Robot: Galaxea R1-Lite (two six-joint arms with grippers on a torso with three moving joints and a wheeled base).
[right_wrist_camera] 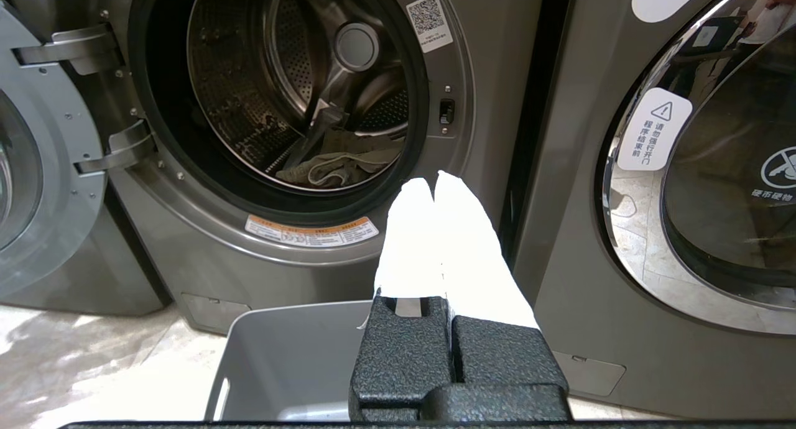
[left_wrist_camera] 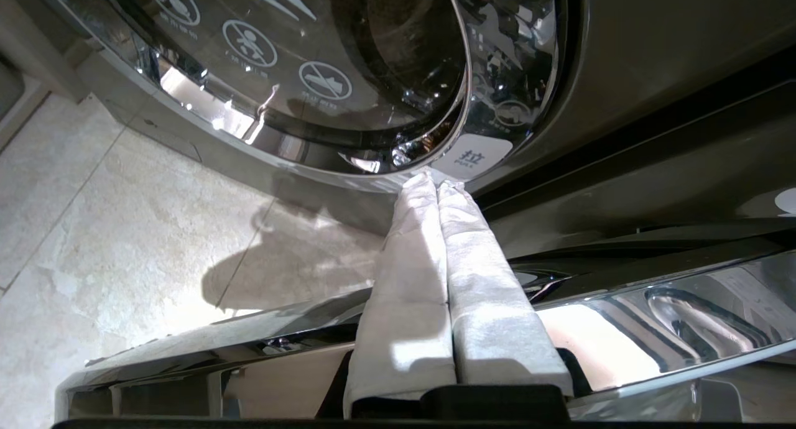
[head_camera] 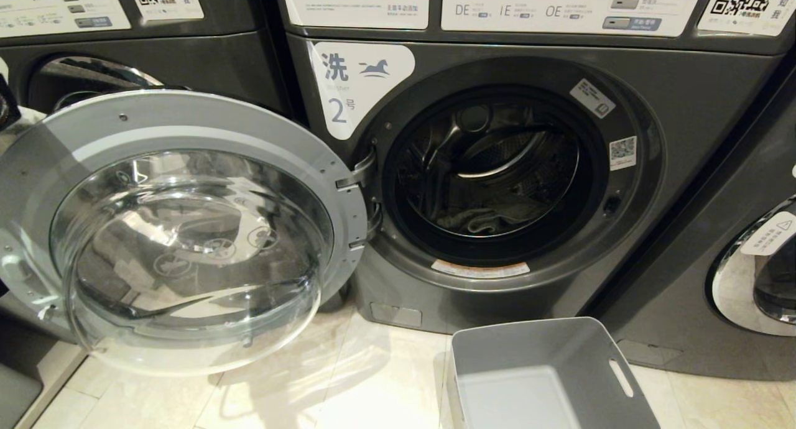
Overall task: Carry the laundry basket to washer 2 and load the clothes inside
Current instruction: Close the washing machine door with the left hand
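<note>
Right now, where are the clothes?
The clothes lie at the bottom of the drum of washer 2, seen through its open door in the head view. The laundry basket stands empty on the floor in front of it.

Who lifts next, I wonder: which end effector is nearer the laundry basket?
Right. The right end effector is close above the laundry basket; the left end effector is off beside the neighbouring washer's closed door.
</note>
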